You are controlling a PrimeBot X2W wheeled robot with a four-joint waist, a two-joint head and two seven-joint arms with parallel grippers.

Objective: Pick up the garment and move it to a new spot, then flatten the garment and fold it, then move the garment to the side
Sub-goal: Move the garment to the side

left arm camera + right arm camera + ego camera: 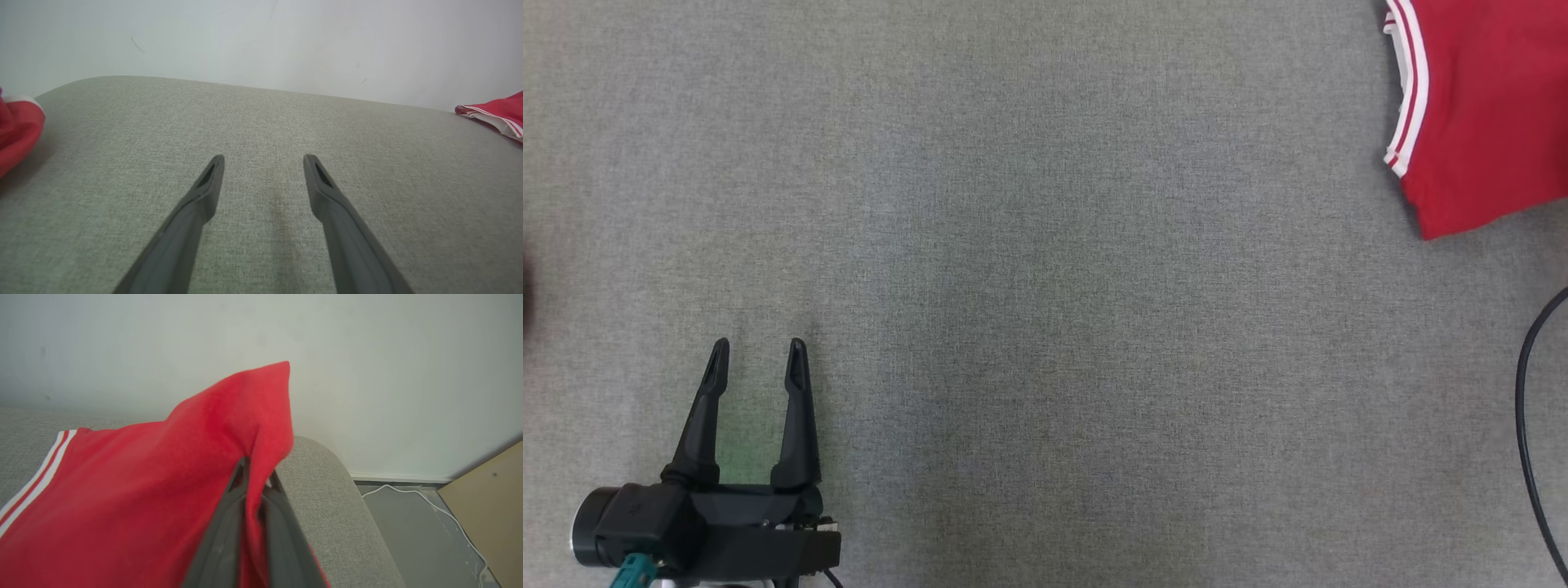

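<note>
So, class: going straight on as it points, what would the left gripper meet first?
Way looks free: grey surface lies ahead of the left gripper, perhaps the wall beyond; red garment sits aside.

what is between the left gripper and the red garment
Nothing visible: only bare grey surface lies between the open left gripper and the red garment at upper right. The right gripper is shut on it.

Wide-spread left claw [758,349] at lower left — red garment [1486,106] well apart at upper right, on grey fabric surface [1045,327]
</note>
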